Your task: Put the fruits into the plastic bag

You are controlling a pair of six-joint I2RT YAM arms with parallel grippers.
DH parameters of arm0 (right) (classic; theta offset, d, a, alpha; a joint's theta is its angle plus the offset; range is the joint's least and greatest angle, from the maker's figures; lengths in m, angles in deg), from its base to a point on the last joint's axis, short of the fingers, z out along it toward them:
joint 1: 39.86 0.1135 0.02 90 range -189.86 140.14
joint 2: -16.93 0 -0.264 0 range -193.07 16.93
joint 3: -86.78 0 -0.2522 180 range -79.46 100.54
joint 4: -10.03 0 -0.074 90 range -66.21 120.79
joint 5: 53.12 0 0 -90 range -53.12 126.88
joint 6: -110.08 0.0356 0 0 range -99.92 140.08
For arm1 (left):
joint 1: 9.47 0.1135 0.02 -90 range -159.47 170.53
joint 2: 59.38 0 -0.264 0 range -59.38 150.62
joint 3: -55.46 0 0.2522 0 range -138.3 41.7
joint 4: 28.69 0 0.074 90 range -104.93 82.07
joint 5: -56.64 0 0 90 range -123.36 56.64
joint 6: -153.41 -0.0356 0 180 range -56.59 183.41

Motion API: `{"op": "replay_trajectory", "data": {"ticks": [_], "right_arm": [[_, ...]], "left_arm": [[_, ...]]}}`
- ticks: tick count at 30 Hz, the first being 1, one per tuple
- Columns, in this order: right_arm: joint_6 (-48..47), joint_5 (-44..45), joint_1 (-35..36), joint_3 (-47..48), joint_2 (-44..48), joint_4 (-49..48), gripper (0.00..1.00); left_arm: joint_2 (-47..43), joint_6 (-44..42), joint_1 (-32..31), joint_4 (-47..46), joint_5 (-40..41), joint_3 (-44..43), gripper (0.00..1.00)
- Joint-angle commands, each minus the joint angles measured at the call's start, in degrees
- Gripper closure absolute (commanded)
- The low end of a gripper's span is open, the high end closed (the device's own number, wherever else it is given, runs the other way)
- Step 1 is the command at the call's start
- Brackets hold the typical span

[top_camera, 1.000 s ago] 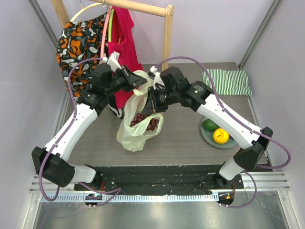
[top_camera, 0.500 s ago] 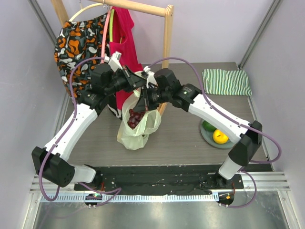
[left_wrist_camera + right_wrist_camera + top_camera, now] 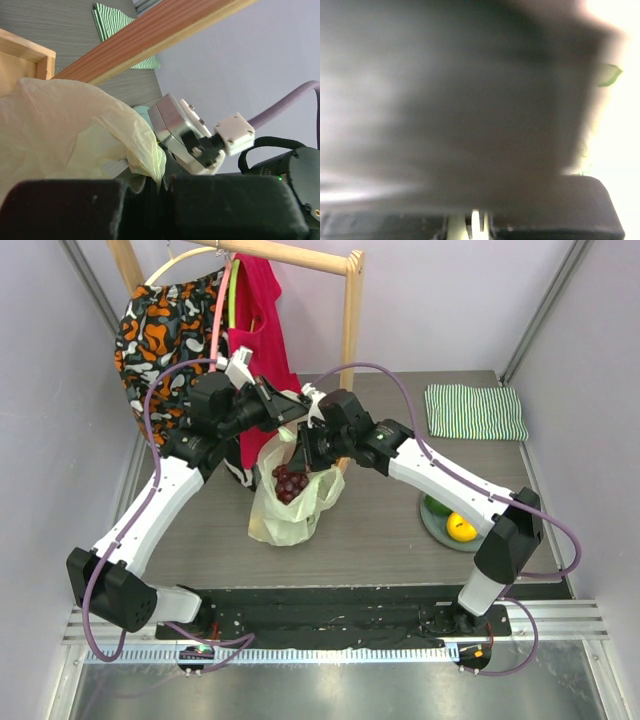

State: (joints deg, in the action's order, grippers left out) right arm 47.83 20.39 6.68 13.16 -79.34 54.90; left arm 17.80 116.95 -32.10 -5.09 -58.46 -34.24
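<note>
Left gripper (image 3: 290,412), clamped tight, pinches the top rim of the pale-green plastic bag (image 3: 290,522). Right gripper (image 3: 302,450), also closed, sits at the bag's mouth just above the dark red grape bunch (image 3: 290,483); whether it grips stem or plastic cannot be told. In the last second it has swung toward the left gripper and down, with the grapes in the bag's opening. 2 fruits, a yellow citrus (image 3: 461,527) and a green avocado (image 3: 435,505), wait on the grey plate (image 3: 447,541) well right of the bag, so loading is not yet finished.
</note>
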Motion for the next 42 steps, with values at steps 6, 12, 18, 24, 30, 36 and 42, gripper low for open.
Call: {"op": "replay_trajectory", "data": {"ticks": [6, 12, 18, 24, 30, 36, 42], "right_arm": [[-4.5, 12.0, 0.1, -1.4, -2.6, 1.6, 0.99], [-5.4, 12.5, 0.1, 1.8, -7.3, 4.0, 0.99], [-5.8, 13.7, 0.1, 0.8, -4.8, 4.2, 0.79], [-6.0, 14.3, 0.1, -0.2, -1.9, 3.8, 0.49], [-3.9, 15.4, -1.1, -0.2, 3.1, 3.9, 0.22], [-1.5, 19.2, -5.2, -5.0, 10.5, 7.8, 0.16], [-2.3, 12.2, -13.4, -15.6, 13.9, 17.0, 0.15]], "left_arm": [[-1.2, 0.2, 1.1, -2.6, -0.8, -2.6, 1.00], [-1.7, 0.3, 1.8, -2.5, -0.6, -1.9, 1.00], [-3.0, 0.3, 3.0, -2.1, 0.2, 0.2, 1.00], [-2.7, 0.3, 3.6, -2.1, -0.5, 0.8, 1.00], [-2.7, 0.5, 3.9, -2.1, -0.3, 1.4, 1.00], [-2.4, 0.6, 4.1, -2.2, -0.1, 1.6, 1.00], [-2.0, 0.8, 4.2, -2.6, -0.5, 1.6, 1.00]]}}
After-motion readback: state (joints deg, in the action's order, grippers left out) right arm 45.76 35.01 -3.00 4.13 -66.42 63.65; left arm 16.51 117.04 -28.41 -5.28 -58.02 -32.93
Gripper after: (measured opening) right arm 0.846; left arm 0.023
